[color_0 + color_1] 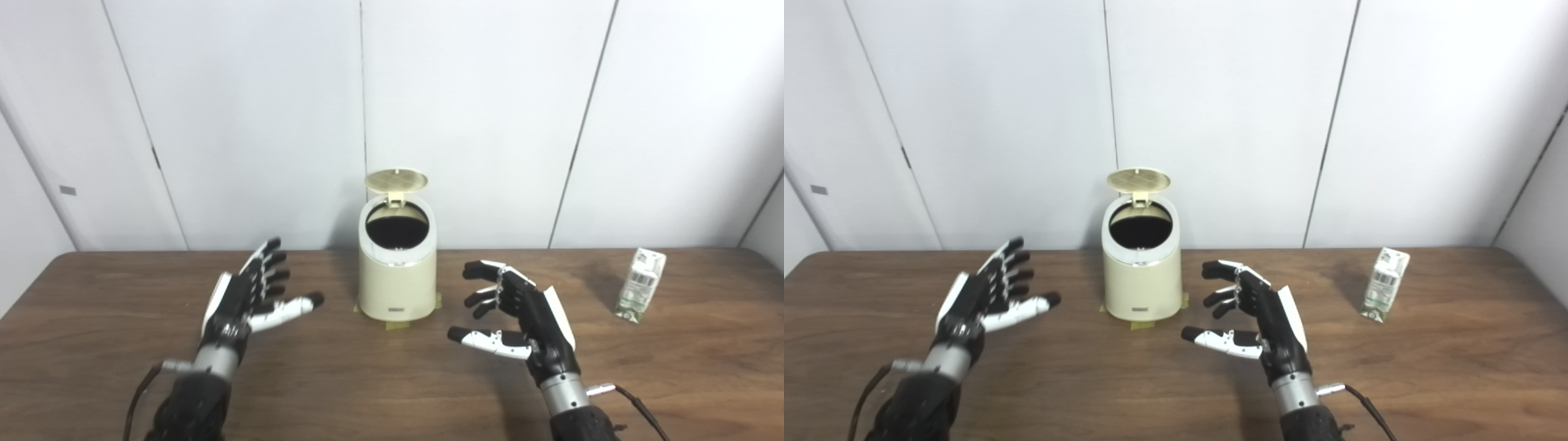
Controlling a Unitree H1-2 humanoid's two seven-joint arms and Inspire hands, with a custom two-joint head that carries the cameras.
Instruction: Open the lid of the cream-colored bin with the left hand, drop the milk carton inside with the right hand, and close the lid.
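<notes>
The cream-colored bin (397,278) stands at the middle of the wooden table (392,392), near the back wall. Its round lid (396,179) is flipped up on the rear hinge and the dark inside shows. The milk carton (640,283), white and green, stands upright at the far right of the table. My left hand (248,293) is open, to the left of the bin and apart from it, holding nothing. My right hand (517,315) is partly closed, to the right of the bin and well left of the carton, holding nothing.
Tape marks (398,324) lie under the bin's base. White wall panels (478,122) stand right behind the table's back edge. Cables run from both wrists toward the bottom edge.
</notes>
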